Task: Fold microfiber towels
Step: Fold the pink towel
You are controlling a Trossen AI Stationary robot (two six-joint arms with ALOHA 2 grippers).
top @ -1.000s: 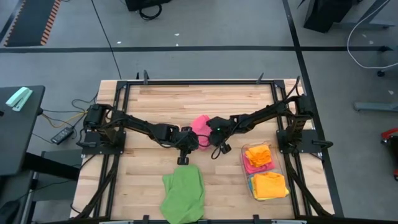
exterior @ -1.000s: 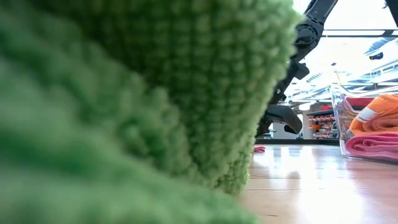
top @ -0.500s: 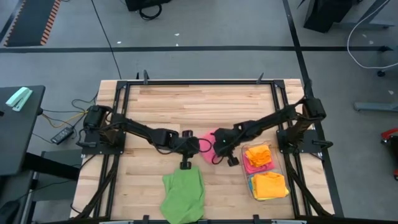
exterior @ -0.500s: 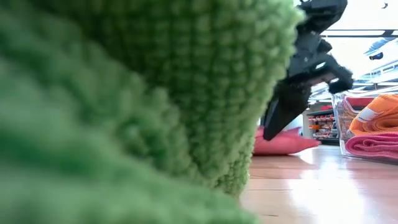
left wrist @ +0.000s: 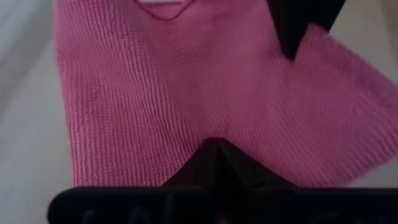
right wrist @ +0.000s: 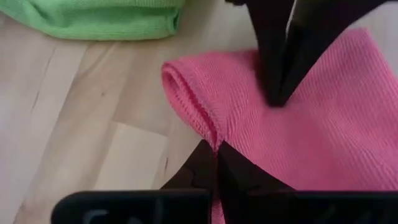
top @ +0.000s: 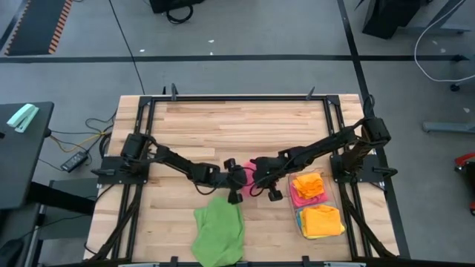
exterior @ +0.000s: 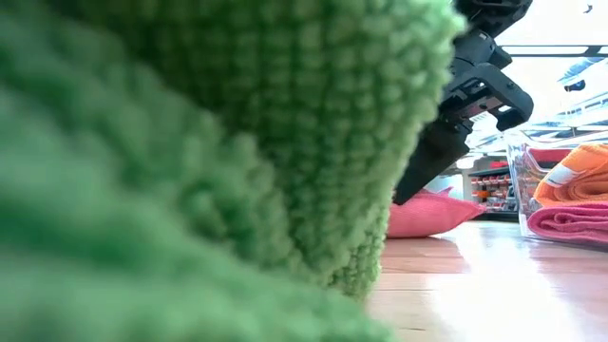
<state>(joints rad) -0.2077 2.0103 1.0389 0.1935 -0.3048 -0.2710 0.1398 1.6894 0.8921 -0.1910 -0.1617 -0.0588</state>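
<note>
Both tools [top: 246, 178] pinched on pink towel [right wrist: 348, 124]

Bright light shines in the low view's background. In the low view the green towel [exterior: 190, 171] is very blurry, with glare at two o'clock.

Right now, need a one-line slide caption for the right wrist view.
Right claw shut on pink towel's folded edge, left claw pinching it opposite, green towel beyond.
</note>
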